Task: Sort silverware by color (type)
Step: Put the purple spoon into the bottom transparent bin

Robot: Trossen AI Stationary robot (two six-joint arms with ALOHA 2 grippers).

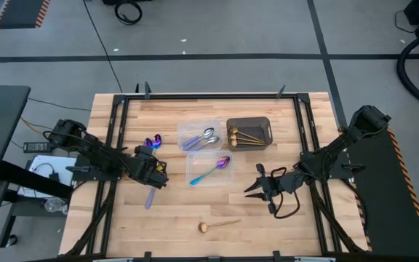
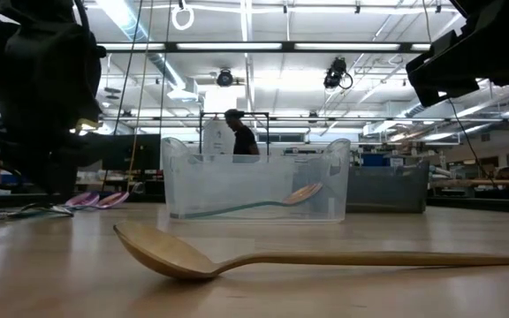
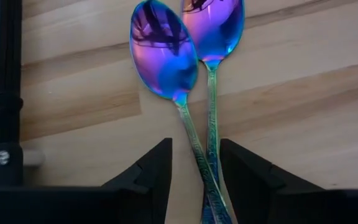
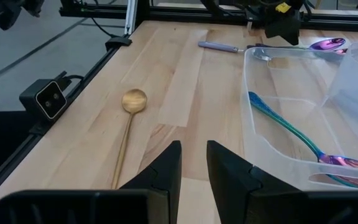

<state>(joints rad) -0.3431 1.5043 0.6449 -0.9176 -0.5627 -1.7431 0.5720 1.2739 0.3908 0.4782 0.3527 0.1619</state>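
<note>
Two iridescent purple spoons [image 3: 179, 56] lie on the wooden table with their thin handles crossed. My left gripper [image 3: 196, 146] stands open over them, one finger on either side of the crossed handles [image 3: 205, 163]; in the high view it [image 1: 151, 161] is just near of the spoon bowls [image 1: 153, 141]. A gold spoon [image 1: 219, 225] lies flat near the table's front edge. My right gripper [image 1: 255, 188] hovers open at the right, with nothing between its fingers [image 4: 166, 168].
A clear tub [image 1: 209, 169] holds an iridescent spoon with a teal handle. A second clear tub [image 1: 200, 137] holds silver spoons. A dark tub [image 1: 249, 133] holds gold spoons. A pale-handled utensil [image 1: 150, 198] lies near my left gripper. A person stands beyond the table [image 2: 241, 137].
</note>
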